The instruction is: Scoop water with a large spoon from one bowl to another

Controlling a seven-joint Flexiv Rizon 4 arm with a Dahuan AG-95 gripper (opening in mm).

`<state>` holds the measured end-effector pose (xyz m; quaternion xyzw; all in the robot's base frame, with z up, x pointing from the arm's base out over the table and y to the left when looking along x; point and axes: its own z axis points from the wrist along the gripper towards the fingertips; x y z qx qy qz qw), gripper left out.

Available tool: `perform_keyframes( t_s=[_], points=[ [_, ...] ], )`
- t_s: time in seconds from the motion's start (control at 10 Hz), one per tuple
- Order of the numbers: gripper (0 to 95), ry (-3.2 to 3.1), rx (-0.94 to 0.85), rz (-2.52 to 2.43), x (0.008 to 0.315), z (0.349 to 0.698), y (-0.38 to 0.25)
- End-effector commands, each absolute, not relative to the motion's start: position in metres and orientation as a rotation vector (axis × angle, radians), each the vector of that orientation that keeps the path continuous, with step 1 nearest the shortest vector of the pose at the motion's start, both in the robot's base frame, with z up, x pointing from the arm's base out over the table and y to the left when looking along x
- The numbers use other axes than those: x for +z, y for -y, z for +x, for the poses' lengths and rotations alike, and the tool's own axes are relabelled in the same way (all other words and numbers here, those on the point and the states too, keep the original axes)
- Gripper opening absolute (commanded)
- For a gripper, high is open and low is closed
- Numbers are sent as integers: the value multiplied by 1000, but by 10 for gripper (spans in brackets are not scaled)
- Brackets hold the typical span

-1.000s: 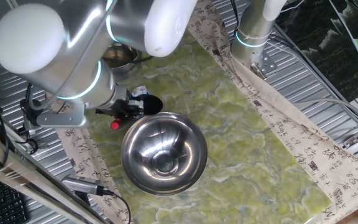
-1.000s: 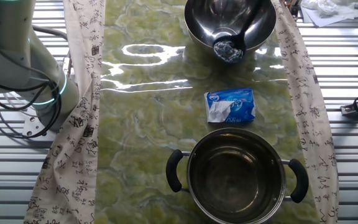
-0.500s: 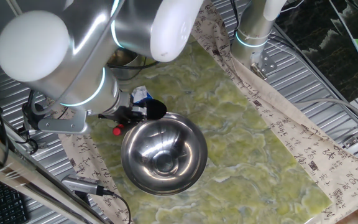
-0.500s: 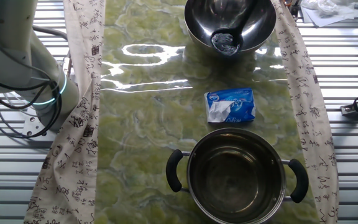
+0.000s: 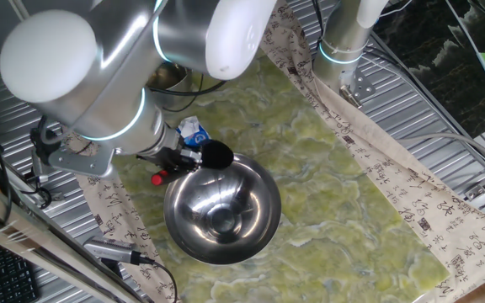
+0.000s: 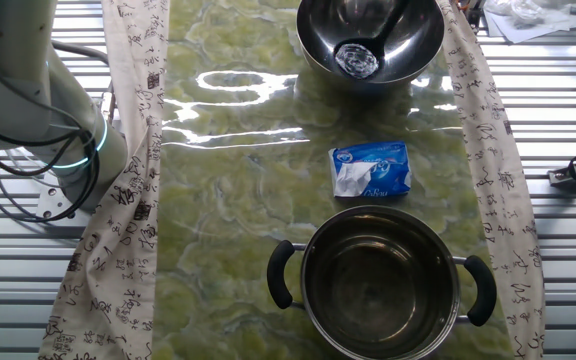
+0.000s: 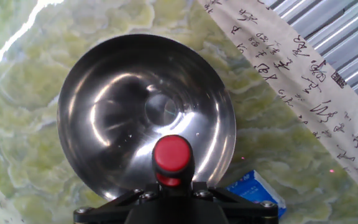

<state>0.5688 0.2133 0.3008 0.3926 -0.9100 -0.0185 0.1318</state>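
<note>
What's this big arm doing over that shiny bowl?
The robot arm's gripper is holding a large spoon, a long dark ladle with a red end, and its cup is over the round steel bowl. A steel pot with two black handles sits at the other end of the green mat, with a blue-and-white tissue pack between them. It looks like ladling from one vessel to the other.
</note>
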Motion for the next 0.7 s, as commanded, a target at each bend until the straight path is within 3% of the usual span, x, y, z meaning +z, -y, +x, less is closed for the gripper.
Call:
perform_keyframes(
  t_s=[0.1, 0.7],
  points=[
    [0, 2693, -76, 1044, 300, 568, -215],
    [0, 2775, -71, 828, 299, 568, -216]
  ],
)
